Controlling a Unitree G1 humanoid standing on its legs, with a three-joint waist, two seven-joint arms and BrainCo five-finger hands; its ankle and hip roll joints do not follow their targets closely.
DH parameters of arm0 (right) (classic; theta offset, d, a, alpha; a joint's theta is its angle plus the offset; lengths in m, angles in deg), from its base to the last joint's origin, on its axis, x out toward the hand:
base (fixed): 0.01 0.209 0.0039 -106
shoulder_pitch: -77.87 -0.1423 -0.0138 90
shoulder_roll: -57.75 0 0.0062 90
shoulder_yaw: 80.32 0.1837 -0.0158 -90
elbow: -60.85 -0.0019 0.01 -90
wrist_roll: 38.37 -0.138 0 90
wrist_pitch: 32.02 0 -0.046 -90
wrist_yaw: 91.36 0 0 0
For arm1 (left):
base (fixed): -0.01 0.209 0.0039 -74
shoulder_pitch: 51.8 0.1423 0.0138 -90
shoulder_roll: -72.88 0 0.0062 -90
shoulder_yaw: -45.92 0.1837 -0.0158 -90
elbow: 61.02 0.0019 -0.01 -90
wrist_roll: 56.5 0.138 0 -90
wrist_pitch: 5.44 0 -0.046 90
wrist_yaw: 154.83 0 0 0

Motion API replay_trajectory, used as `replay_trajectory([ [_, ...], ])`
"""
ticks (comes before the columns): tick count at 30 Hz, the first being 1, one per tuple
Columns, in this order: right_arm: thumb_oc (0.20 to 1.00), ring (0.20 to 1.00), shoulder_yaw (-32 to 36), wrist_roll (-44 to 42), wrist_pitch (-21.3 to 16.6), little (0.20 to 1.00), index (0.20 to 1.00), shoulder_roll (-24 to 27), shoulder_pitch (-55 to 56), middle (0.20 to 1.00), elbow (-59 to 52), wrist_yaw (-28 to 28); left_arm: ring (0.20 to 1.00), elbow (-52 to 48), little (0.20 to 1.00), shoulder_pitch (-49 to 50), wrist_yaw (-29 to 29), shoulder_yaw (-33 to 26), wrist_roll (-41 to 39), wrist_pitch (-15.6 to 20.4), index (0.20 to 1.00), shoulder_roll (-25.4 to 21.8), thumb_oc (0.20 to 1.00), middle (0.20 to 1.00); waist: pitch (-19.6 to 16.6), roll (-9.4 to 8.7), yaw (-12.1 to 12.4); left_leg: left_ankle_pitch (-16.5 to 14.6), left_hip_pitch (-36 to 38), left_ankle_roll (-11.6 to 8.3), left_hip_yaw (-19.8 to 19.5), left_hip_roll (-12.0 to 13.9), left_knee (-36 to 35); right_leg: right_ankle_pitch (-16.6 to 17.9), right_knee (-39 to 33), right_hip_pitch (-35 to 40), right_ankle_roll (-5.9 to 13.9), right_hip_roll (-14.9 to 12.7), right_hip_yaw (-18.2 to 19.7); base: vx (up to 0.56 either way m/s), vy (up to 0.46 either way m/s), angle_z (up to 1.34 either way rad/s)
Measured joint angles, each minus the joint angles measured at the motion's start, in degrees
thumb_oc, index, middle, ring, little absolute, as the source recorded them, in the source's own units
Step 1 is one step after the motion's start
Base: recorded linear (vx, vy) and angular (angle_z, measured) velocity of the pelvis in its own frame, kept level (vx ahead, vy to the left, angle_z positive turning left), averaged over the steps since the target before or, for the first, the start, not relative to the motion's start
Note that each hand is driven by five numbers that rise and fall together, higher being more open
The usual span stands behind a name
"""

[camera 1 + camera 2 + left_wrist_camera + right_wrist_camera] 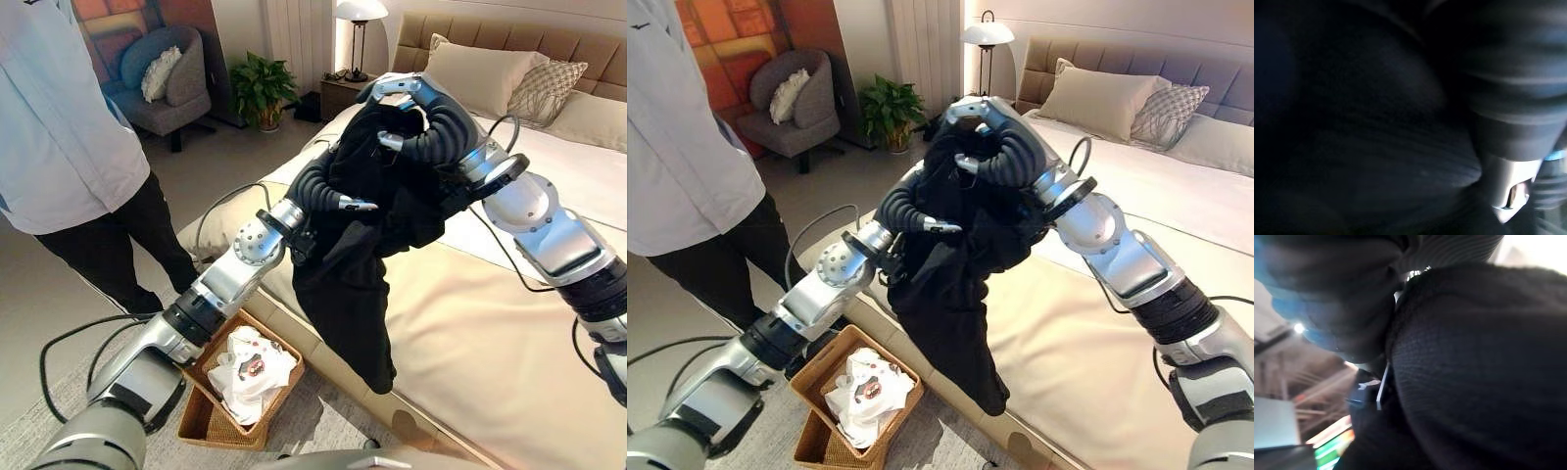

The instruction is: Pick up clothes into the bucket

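A black garment (348,284) hangs in the air over the bed's near edge, its lower end dangling towards the floor. My right hand (423,110) is curled over the top of the bunched cloth, above the bed (470,343). My left hand (328,186) is open against the garment's middle from the left, not gripping it yet. Dark cloth (1352,122) lies right against the left wrist view, and ribbed black fabric (1474,372) sits close in the right wrist view. A wicker basket (196,416) stands on the rug below my left arm, holding white clothes (250,377).
A person (59,147) in a light shirt and dark trousers stands at the left, close to my left arm. A grey armchair (162,83), a potted plant (260,88) and a nightstand with a lamp (358,15) line the back. Pillows (480,73) lie at the headboard.
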Motion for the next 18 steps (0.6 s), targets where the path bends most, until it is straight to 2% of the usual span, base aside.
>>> replay_trajectory([
  [10, 0.2, 0.2, -0.37, 0.02, 0.03, 0.2, 0.2, -2.85, 0.0, 0.2, -0.09, 0.04, 1.0, 3.48, 1.0, 0.01, 2.32, -0.14, 5.89, -0.6, 1.0, 2.84, 1.0, 1.0, -0.49, 0.02, -0.03, 0.01, 0.23, 0.01, 0.03, 0.04, -0.07, 0.37, -0.69, 0.65, -0.2, 0.1, 0.02, 0.0, 0.0, 0.0],
  [14, 0.2, 0.2, -0.38, 0.02, 0.09, 0.2, 0.2, -2.94, 0.0, 0.2, -0.09, 0.08, 1.0, 4.37, 1.0, 0.0, 1.18, -0.01, 5.42, -1.27, 1.0, 3.99, 1.0, 1.0, -0.51, 0.06, -0.09, 0.01, 0.27, 0.01, 0.04, 0.12, -0.11, 0.41, -0.91, 0.77, -0.24, 0.21, 0.09, 0.0, 0.0, 0.0],
  [15, 0.2, 0.2, -0.38, 0.02, 0.09, 0.2, 0.2, -3.0, 0.0, 0.2, -0.09, 0.1, 1.0, 4.29, 1.0, -0.01, -0.28, 0.09, 3.18, -1.51, 1.0, 4.08, 1.0, 1.0, -0.53, 0.08, -0.15, 0.01, 0.31, 0.01, 0.05, 0.14, -0.11, 0.48, -1.07, 0.86, -0.29, 0.23, 0.13, 0.0, 0.0, 0.0],
  [16, 0.2, 0.2, -0.38, 0.02, 0.1, 0.2, 0.2, -3.0, 0.0, 0.2, -0.09, 0.11, 0.689, 4.29, 0.689, -0.01, -1.13, 0.1, 1.74, -1.69, 0.689, 4.16, 0.689, 0.689, -0.53, 0.09, -0.16, 0.01, 0.34, 0.01, 0.05, 0.14, -0.12, 0.56, -1.22, 0.87, -0.29, 0.24, 0.15, 0.0, 0.0, 0.0],
  [17, 0.2, 0.2, -0.38, 0.01, 0.1, 0.2, 0.2, -3.01, 0.0, 0.2, -0.09, 0.11, 0.2, 4.25, 0.2, -0.01, -2.61, 0.18, -1.11, -2.15, 0.2, 4.41, 0.2, 0.2, -0.55, 0.11, -0.17, 0.01, 0.37, 0.01, 0.07, 0.14, -0.14, 0.59, -1.31, 0.89, -0.27, 0.24, 0.15, 0.0, 0.0, 0.0],
  [18, 0.2, 0.2, -0.38, -0.06, 0.1, 0.2, 0.2, -3.2, 0.0, 0.2, -0.09, 0.11, 0.2, 3.74, 0.2, -0.01, -4.54, 1.21, -7.2, -2.73, 0.2, 4.19, 0.2, 0.2, -0.58, 0.15, -0.19, 0.01, 0.43, 0.01, 0.09, 0.16, -0.24, 0.63, -1.42, 0.97, -0.25, 0.26, 0.1, 0.0, 0.0, 0.0],
])
